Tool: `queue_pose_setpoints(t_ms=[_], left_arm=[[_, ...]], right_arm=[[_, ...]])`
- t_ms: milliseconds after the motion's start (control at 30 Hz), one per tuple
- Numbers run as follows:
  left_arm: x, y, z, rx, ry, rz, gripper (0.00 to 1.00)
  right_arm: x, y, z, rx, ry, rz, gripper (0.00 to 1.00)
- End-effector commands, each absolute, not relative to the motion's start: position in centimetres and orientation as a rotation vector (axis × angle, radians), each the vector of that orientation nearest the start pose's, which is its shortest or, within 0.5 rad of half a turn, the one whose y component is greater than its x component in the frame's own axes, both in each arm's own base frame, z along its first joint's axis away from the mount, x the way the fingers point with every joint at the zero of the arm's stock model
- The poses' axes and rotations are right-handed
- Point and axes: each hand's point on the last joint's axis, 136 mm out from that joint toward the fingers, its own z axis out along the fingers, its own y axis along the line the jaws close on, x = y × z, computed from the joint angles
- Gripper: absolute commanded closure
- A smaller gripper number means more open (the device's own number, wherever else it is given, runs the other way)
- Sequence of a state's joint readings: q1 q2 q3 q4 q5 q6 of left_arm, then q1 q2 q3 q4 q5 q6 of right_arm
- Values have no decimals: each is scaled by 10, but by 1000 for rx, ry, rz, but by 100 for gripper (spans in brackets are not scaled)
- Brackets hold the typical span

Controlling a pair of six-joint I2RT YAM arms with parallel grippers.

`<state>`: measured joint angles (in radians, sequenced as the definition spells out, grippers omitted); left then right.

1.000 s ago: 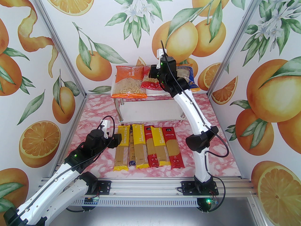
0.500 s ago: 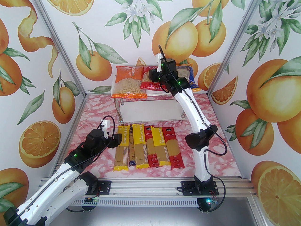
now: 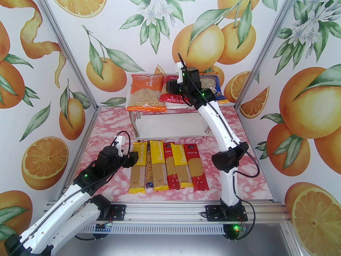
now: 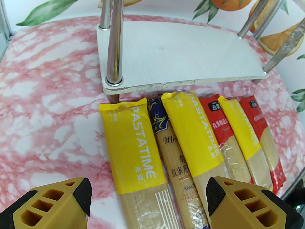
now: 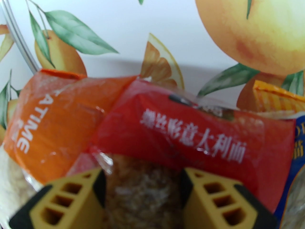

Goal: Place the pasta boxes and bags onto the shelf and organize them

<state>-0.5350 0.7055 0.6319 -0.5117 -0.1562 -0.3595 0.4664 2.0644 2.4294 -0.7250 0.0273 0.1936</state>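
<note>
Three bags lie side by side on the shelf's top board (image 3: 174,105): orange (image 3: 145,92), red (image 3: 173,97) and blue (image 3: 213,87). My right gripper (image 3: 170,88) is down on the red bag (image 5: 190,132), its fingers pinching the clear window in the middle (image 5: 143,189). The orange bag (image 5: 52,118) overlaps it on the left, and the blue bag (image 5: 297,151) touches it on the right. Several spaghetti packs lie in a row before the bare lower board (image 3: 170,127). My left gripper (image 3: 134,159) hangs open above the leftmost yellow pack (image 4: 133,142).
The row reads yellow (image 3: 138,167), dark blue (image 3: 149,169), yellow (image 3: 159,167), red (image 3: 170,167), yellow (image 3: 181,167), red (image 3: 195,167). Chrome legs (image 4: 114,37) stand at the lower board's corners (image 4: 178,54). Orange-print walls close in the pink marble table (image 3: 106,132).
My right gripper has dropped and moved slightly left onto the red bag, whose top end now shows behind it. The left arm and the spaghetti packs have not moved.
</note>
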Motion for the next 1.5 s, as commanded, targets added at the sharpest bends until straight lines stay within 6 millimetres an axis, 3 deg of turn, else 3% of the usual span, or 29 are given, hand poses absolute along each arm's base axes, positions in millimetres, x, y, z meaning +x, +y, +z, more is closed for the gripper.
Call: queue_pose_setpoints(t_ms=[0,33,67,233,333,433,533,667,833,933,1100,1200,1300,1467], left_arm=[[250,-113,207,88,2116,-351,18],[250,-112,204,87,2120,-345,18],[250,-113,199,89,2130,-342,18],[251,-112,190,89,2149,-326,18],[249,-110,182,89,2164,-313,19],[246,-109,172,93,2181,-311,19],[242,-109,159,98,2214,-317,19],[235,-111,141,95,2259,-343,20],[226,-114,118,76,2319,-375,22],[223,-115,107,63,2352,-379,23],[218,-107,89,27,2419,-314,24],[216,-107,75,6,2471,-301,21],[215,-113,59,-20,2521,-324,16],[220,-121,41,-38,2573,-323,11]], right_arm=[[512,251,389,-231,1993,442,37],[506,253,406,-224,1928,495,34],[494,252,445,-210,1776,589,28],[459,242,517,-197,1506,699,22],[432,236,544,-227,1458,735,22],[400,225,546,-255,1484,733,23],[360,209,515,-275,1583,689,23],[302,179,448,-249,1712,609,24],[229,147,343,-179,1948,585,30],[197,136,285,-108,2070,629,31],[178,131,205,-21,2271,623,31],[179,134,173,2,2351,589,30],[185,139,158,2,2390,549,27],[196,159,158,-20,2366,612,27]])
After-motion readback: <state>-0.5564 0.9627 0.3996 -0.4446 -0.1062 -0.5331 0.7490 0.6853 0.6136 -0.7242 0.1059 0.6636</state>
